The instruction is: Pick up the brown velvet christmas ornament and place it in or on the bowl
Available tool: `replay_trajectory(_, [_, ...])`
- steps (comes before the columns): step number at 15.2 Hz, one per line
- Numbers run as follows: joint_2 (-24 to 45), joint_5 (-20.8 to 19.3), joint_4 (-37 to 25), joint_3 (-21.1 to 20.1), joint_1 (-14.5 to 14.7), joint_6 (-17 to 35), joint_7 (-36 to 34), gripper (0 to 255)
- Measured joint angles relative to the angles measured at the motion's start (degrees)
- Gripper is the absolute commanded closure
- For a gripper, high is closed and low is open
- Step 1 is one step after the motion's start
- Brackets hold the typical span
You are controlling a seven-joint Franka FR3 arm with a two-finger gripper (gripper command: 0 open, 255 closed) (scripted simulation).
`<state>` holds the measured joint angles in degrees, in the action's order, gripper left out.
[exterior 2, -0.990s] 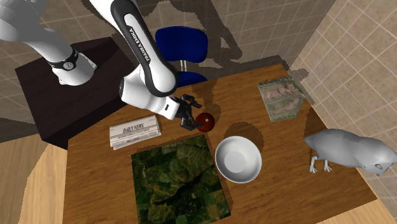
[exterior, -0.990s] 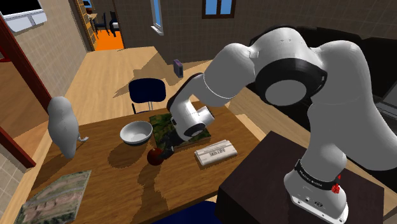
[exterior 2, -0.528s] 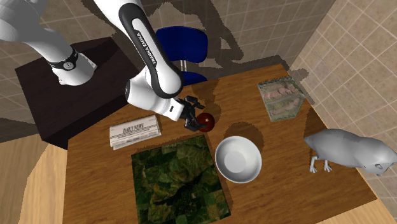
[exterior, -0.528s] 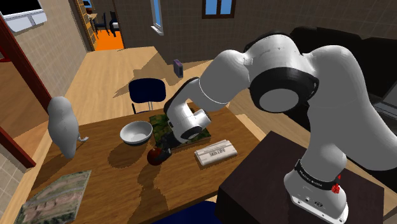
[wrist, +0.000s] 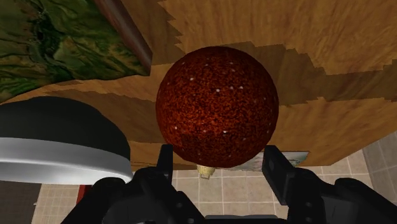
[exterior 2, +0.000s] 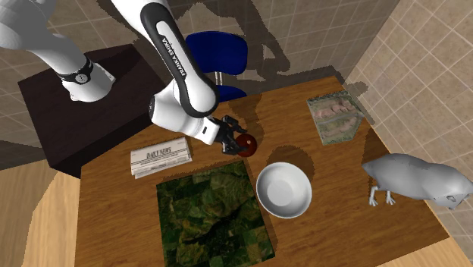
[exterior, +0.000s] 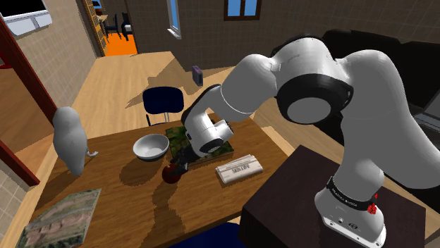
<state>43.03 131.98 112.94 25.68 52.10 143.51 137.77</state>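
Gripper: the two black fingers stand apart. The ornament, a dark red-brown speckled ball, sits just ahead of the tips, with its near side between them. From the wrist view no firm contact can be made out; the pads probably do not press it, and it is not lifted.

Position of the ornament: on the wooden table, in the half nearer the edge that faces the blue chair, roughly midway along that edge. The gripper comes at it low and from the stand's side. In the shoulder view the ornament lies just in front and to the left of the gripper.

Neighbours:
- The white bowl stands upright, near the ornament and apart from it, further in from the chair-side edge.
- The green mat has a corner close to the ornament, not touching.
- The folded newspaper lies under the arm, near the table's edge by the stand.
- A picture card lies by the corner beyond the ornament, and a grey animal figure stands by the far edge.

Open room: bare wood lies between the ornament and the picture card, and between the ornament and the chair-side edge.
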Motion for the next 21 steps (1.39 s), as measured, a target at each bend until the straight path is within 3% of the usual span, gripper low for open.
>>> replay_trajectory(6, [0.0, 0.1, -0.3, -0.1, 0.1, 0.1, -0.1, 255])
replay_trajectory(14, [-4.8, -4.2, 2.3, 0.4, 0.9, 2.3, -3.1, 255])
replay_trajectory(15, [-4.8, -4.2, 2.3, 0.4, 0.9, 2.3, -3.1, 0])
replay_trajectory(17, [-4.9, -4.7, 2.2, -0.2, 0.5, 3.7, -5.8, 0])
replay_trajectory(19, [-5.1, -6.4, 2.5, -2.0, -1.1, 7.3, -16.2, 0])
replay_trajectory(21, [-4.2, -6.8, 1.4, -2.8, -1.7, 8.7, -20.3, 0])
